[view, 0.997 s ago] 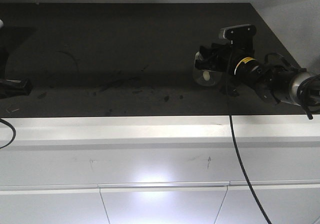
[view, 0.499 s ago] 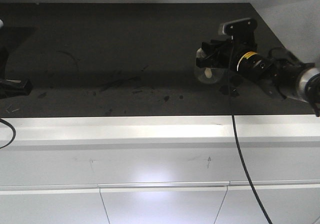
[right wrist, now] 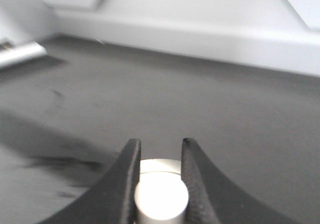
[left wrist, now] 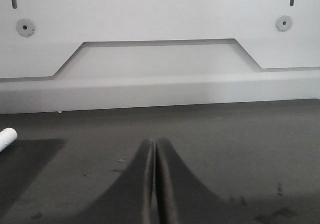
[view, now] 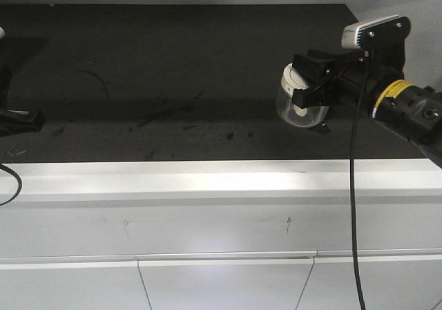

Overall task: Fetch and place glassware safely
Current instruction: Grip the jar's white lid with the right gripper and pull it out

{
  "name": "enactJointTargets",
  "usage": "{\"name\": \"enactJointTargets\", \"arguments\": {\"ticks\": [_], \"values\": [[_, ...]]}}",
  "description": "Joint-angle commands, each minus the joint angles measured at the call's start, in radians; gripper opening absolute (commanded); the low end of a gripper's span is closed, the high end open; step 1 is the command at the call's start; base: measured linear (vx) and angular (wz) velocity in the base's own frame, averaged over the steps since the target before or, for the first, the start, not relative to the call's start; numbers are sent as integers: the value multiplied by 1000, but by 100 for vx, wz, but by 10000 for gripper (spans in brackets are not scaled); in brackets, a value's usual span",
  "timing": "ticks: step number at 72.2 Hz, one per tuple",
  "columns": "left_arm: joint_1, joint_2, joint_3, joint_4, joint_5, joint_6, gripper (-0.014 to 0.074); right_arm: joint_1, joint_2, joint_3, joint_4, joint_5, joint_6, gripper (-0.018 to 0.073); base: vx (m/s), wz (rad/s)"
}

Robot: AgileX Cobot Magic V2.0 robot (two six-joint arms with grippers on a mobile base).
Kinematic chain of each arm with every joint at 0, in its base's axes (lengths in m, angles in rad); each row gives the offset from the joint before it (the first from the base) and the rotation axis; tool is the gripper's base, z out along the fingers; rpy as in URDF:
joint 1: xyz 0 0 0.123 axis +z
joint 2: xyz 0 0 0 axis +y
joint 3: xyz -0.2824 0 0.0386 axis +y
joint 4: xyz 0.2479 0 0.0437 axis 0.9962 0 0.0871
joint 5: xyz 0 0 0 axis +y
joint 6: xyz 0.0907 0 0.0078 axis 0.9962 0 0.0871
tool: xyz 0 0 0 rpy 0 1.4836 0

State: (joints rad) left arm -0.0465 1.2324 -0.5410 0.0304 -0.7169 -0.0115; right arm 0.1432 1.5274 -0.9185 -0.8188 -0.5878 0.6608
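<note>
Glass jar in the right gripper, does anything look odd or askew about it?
Yes: the right gripper pinches the glass jar only by its lid's knob, so the glass body seems to hang from that. No crack or spill shows. The black countertop has scuffs.

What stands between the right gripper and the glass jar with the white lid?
Nothing visible does. The right gripper is shut on the glass jar. In the right wrist view its fingers press on both sides of the lid's knob. The dark counter near the jar shows only small marks.
</note>
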Motion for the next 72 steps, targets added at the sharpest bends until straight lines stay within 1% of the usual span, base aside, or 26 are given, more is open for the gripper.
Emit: {"name": "enactJointTargets", "arguments": {"ticks": [1, 6, 21, 29, 41, 56, 63, 72], "values": [[0, -22, -30, -6, -71, -7, 2, 40, -88, 0, -11, -82, 9, -3, 0, 0], [0, -22, -30, -6, -71, -7, 2, 98, -104, 0, -51, -64, 10, -3, 0, 0], [0, -22, -30, -6, -71, -7, 2, 277, -107, 0, -53, -11, 10, -3, 0, 0], [0, -22, -30, -6, -71, -7, 2, 341, -107, 0, -53, -9, 11, -3, 0, 0], [0, -22, -30, -6, -71, -7, 2, 426, -107, 0, -55, -6, 41, -3, 0, 0], [0, -22, -30, -6, -71, -7, 2, 491, -109, 7, -51, 33, 46, -3, 0, 0], [0, -22, -30, -6, -71, -7, 2, 492, -129, 51, -43, 1, 55, -3, 0, 0], [0, -22, -30, -6, -71, -7, 2, 492, -177, 135, -39, -1, 55, -3, 0, 0]]}}
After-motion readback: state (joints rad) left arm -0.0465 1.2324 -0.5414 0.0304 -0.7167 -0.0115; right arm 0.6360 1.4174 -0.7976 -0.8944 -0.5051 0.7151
